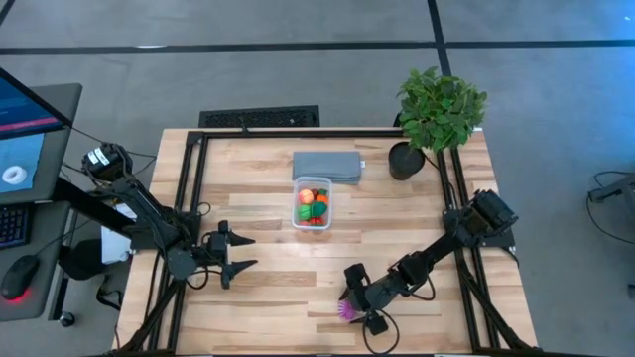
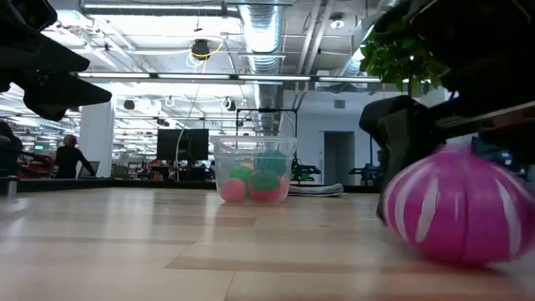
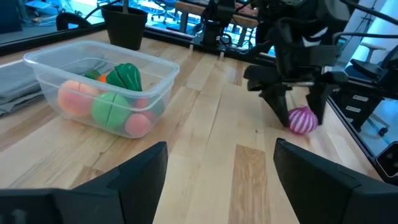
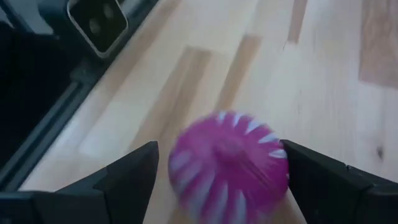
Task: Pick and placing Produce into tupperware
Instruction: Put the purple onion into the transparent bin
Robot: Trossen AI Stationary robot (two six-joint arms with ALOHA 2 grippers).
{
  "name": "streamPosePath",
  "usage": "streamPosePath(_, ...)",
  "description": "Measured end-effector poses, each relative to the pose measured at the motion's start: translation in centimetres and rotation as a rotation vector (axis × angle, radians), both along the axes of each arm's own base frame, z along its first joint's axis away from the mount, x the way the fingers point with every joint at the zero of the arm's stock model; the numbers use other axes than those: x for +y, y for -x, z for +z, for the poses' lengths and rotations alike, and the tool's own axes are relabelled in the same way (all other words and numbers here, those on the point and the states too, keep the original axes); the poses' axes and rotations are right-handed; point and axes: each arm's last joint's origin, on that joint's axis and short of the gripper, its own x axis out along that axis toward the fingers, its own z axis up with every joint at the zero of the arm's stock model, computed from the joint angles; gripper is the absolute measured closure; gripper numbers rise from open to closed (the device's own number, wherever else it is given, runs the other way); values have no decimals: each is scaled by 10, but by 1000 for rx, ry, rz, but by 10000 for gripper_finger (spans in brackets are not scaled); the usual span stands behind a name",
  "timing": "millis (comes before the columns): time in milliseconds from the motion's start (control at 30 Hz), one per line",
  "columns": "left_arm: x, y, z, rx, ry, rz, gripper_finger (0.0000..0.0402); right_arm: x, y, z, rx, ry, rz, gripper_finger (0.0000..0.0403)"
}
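A magenta ball with white stripes (image 1: 346, 310) (image 2: 456, 205) (image 4: 227, 162) rests on the wooden table near its near edge. My right gripper (image 1: 359, 300) (image 4: 217, 168) is open and slants down over the ball, one finger on each side of it. The clear tupperware (image 1: 312, 203) (image 2: 253, 171) (image 3: 99, 87) stands at the table's middle. It holds orange, green, red and pink toy produce (image 3: 115, 99). My left gripper (image 1: 243, 253) (image 3: 221, 180) waits open at the table's left, holding nothing. My right gripper straddles the striped ball, coming at it slanting down from the table's right side. One finger (image 4: 317, 177) stands right at the ball's side (image 4: 277, 155); whether it touches the ball I cannot tell. The ball sits on the table.
A flat grey pad (image 1: 326, 166) lies just beyond the tupperware. A leafy plant in a black pot (image 1: 437, 114) stands at the far right corner. A small camera (image 4: 96, 22) sits at the near edge close to the ball. Bare wood lies between the ball and the tupperware.
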Motion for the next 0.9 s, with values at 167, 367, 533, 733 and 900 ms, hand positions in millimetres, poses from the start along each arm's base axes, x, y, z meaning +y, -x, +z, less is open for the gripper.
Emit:
streamPosePath(167, 0, 0, 0, 2, 3, 2, 120, 2, -5, 2, -13, -8, 2, 48)
streamPosePath(367, 0, 0, -1, 4, 6, 3, 120, 1, -5, 1, -6, -7, 0, 48)
streamPosePath(533, 0, 0, -1, 5, 6, 3, 120, -1, -6, 1, 3, -11, -10, 48)
streamPosePath(733, 0, 0, -1, 5, 6, 3, 120, -3, -7, 0, 6, -6, -16, 48)
streamPosePath(900, 0, 0, -1, 5, 6, 3, 120, -5, -9, 0, 8, -10, -27, 49)
